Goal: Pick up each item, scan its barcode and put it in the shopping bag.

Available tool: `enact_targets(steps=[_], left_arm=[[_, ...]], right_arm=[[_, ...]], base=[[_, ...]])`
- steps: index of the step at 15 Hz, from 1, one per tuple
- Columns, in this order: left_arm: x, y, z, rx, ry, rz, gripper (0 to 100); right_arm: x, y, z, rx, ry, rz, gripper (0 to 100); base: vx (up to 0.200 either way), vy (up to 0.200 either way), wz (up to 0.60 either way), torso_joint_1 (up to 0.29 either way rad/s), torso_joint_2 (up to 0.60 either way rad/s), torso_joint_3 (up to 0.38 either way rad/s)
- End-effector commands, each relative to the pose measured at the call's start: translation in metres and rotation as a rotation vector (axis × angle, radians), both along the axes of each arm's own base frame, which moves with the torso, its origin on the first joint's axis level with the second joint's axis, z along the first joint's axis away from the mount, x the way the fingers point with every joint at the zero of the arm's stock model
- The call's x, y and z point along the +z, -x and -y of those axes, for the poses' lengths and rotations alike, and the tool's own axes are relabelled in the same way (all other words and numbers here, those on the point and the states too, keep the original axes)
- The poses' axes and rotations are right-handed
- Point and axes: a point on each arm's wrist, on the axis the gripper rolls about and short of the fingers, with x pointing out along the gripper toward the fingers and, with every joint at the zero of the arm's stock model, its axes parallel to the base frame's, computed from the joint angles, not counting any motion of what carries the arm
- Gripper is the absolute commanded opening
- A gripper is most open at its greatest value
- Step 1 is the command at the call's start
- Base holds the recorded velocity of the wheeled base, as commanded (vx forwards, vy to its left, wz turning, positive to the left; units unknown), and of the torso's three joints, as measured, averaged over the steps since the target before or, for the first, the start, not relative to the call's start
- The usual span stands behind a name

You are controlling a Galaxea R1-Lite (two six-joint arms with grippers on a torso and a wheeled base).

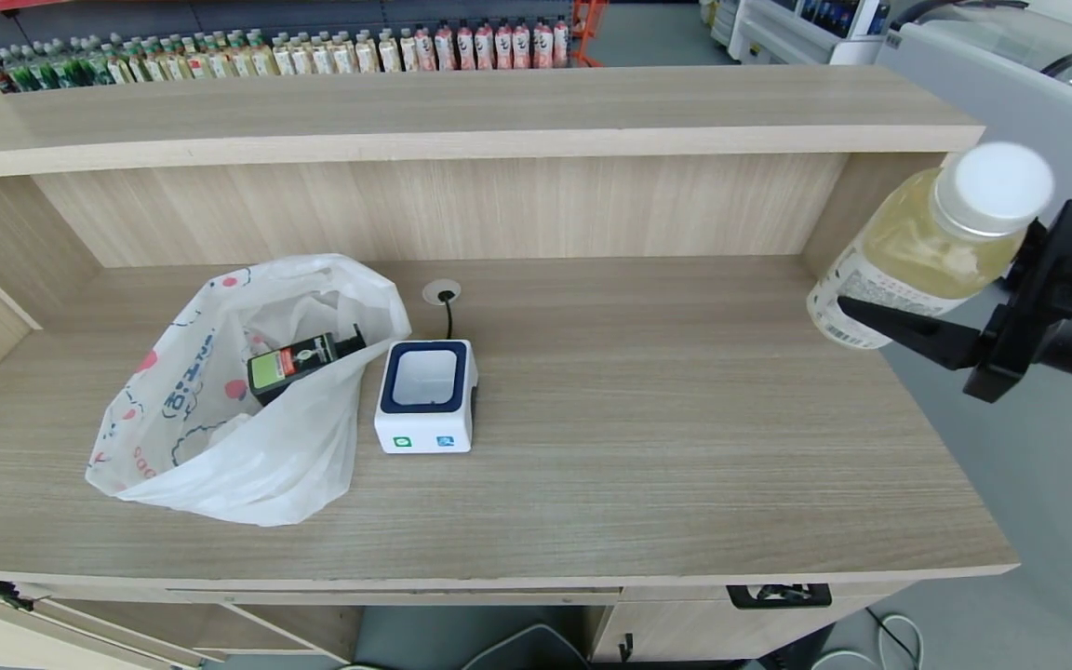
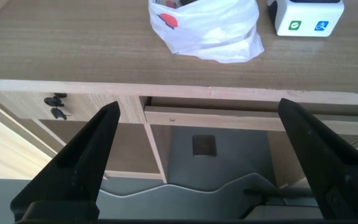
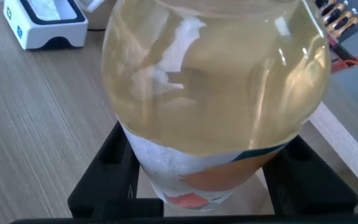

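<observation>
Holding bottle [image 1: 917, 251], right gripper [image 3: 207, 183], far finger hidden

Matt woodgrain counter [image 1: 666, 447]; thin plastic shopping bag [image 1: 220, 465]; glossy clear bottle [image 1: 917, 251]

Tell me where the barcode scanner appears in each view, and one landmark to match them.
Head view: barcode scanner stands on the wooden counter, right of the shopping bag.
Left wrist view: barcode scanner beside the shopping bag, beyond the counter's front edge.
Right wrist view: barcode scanner on the counter, beyond the held bottle.
Shared landmark: the wooden counter.
</observation>
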Motion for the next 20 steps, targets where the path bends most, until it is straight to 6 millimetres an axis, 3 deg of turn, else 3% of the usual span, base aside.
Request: enact_targets(steps=[1,6,12,16,17,20], left_arm=[[0.000,0.000,0.000,0.000,0.000,0.001,100],[0.000,0.000,0.000,0.000,0.002,0.001,100],[0.000,0.000,0.000,0.000,-0.003,-0.001,100],[0.000,0.000,0.000,0.000,-0.006,0.000,100],[0.000,0.000,0.000,0.000,-0.006,0.000,100],[0.000,0.000,0.000,0.002,-0.003,0.001,100]], right_arm=[[0.002,0.002,-0.002,0.012,0.002,0.011,0],[0.007,0.002,-0.013,0.056,-0.001,0.025,0],[0.013,-0.021,-0.055,0.199,0.001,0.027,0],[-0.007,-0.054,-0.071,0.249,0.000,0.034,0],[-0.020,-0.065,-0.076,0.290,0.005,0.038,0],[-0.036,-0.075,-0.084,0.355,0.020,0.033,0]], base=[[0.000,0.000,0.00,0.000,0.00,0.000],[0.000,0.160,0.00,0.002,0.00,0.005],[0.000,0.200,0.00,0.005,0.00,0.001],[0.000,0.200,0.00,0.001,0.00,0.004],[0.000,0.200,0.00,0.002,0.00,-0.007],[0.000,0.000,0.00,0.000,0.00,0.000]])
